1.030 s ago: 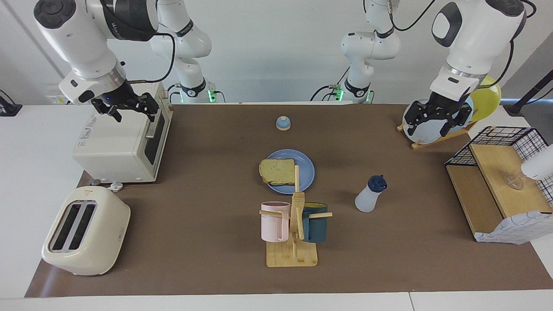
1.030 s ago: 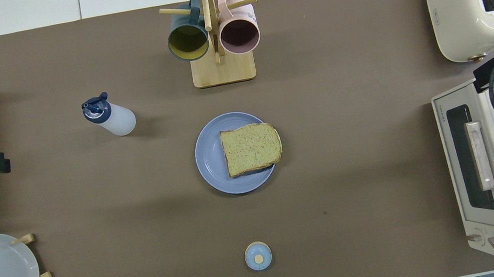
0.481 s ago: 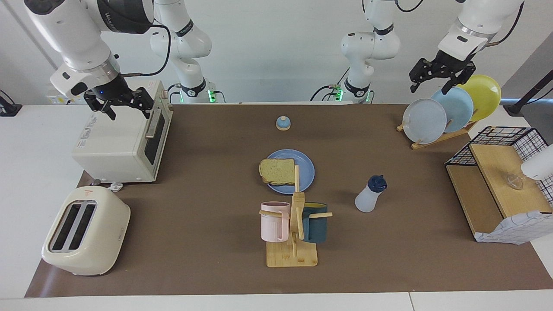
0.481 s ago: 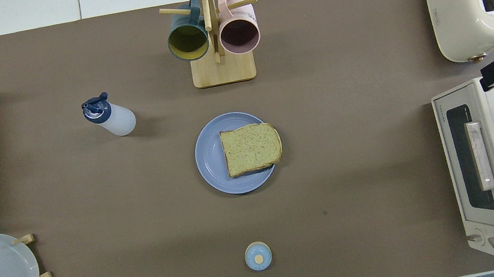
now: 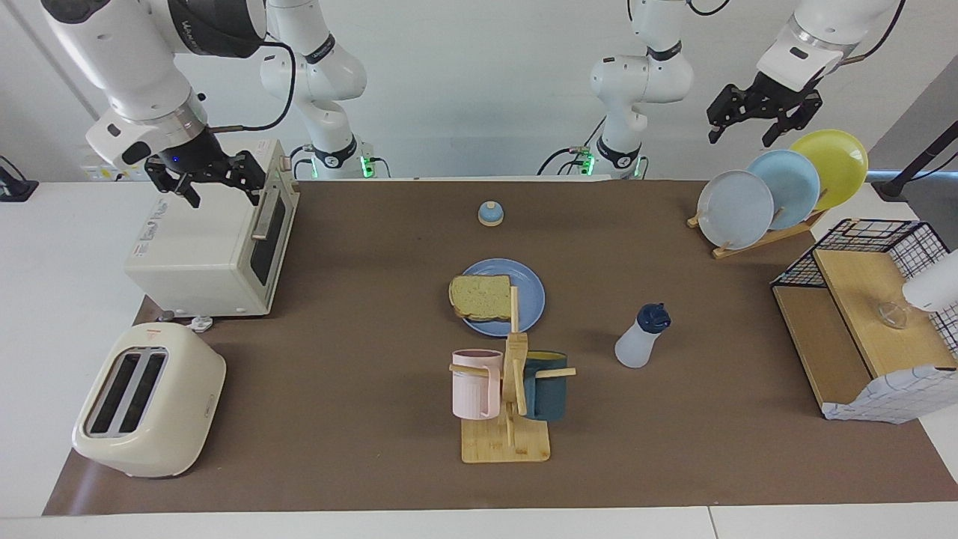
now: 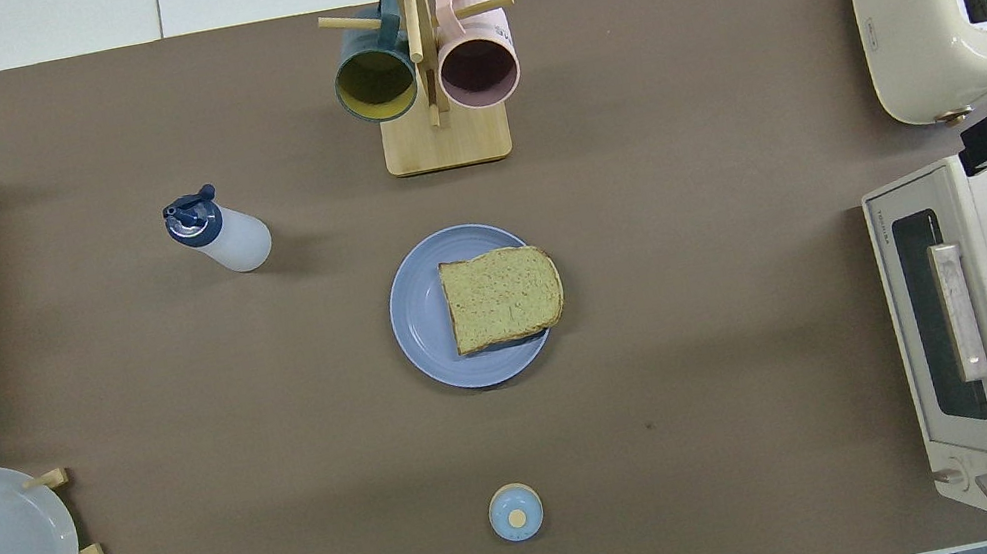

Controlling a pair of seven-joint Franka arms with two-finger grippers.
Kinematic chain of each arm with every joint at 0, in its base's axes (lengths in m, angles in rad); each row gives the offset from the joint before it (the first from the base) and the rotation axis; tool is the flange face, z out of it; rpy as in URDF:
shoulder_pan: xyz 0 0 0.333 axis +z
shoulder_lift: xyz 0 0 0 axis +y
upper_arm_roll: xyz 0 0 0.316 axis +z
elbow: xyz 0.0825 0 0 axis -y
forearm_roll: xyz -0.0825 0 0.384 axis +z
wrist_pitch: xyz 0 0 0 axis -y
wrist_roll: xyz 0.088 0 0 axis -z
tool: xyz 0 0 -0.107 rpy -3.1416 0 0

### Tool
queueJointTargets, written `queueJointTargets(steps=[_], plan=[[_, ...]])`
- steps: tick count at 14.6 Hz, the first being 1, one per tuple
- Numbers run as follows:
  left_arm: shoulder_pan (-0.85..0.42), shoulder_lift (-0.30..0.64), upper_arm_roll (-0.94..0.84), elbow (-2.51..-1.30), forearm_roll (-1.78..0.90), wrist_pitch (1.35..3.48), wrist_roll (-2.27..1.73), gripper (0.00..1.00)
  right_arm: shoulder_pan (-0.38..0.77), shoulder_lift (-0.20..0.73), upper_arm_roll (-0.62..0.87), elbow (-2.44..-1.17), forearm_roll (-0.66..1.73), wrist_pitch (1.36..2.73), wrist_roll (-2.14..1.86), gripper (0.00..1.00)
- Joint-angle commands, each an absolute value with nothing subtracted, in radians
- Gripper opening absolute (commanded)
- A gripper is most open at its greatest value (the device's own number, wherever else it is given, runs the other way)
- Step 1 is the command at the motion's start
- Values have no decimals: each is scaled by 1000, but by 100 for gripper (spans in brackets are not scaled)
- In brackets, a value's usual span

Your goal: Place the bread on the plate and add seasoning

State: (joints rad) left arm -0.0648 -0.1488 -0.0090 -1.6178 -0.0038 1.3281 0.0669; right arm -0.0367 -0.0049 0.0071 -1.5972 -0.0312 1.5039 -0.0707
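Bread (image 6: 502, 297) on the plate (image 6: 419, 315) — one crust edge overhangs the rim.
Seasoning (image 5: 641, 337) stands apart, toward the left arm's end. Left gripper (image 5: 756, 117) above the plate rack (image 5: 748, 238), right gripper (image 5: 206, 182) over the oven (image 5: 202, 258) — both spread, empty; mug tree (image 5: 513, 359) hides part of the plate.

Robotics lab staged as kitchen: toaster (image 5: 148, 400), toaster oven (image 5: 213, 239), mug rack (image 5: 510, 389) on brown-covered table (image 5: 359, 374), bare white walls.
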Motion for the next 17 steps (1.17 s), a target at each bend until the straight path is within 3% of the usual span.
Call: queueJointTargets(steps=[1,5,8,10,12,14,17], plan=[[-6,-62,-31,-1560,-11,1376,72,100,-43,-12,9,-1601,-51,1516,-100,100],[3,-29,-40,-1572,-31,1575,37,100,-43,-12,9,-1601,-49,1516,-100,100],[2,-78,-38,-1704,-31,1699,24,100,-43,-12,9,-1601,-49,1516,-100,100],[-5,-87,-37,-1730,-31,1688,26,100,-43,-12,9,-1601,-49,1516,-98,100],[-11,-34,-26,-1674,-28,1608,25,100,-43,-12,9,-1601,-49,1516,-98,100],[-23,15,-23,-1535,-23,1456,22,100,-43,-12,9,-1601,-49,1516,-98,100],[-51,12,-12,-1512,-26,1353,-44,100,-43,-12,9,-1601,-49,1517,-100,100]])
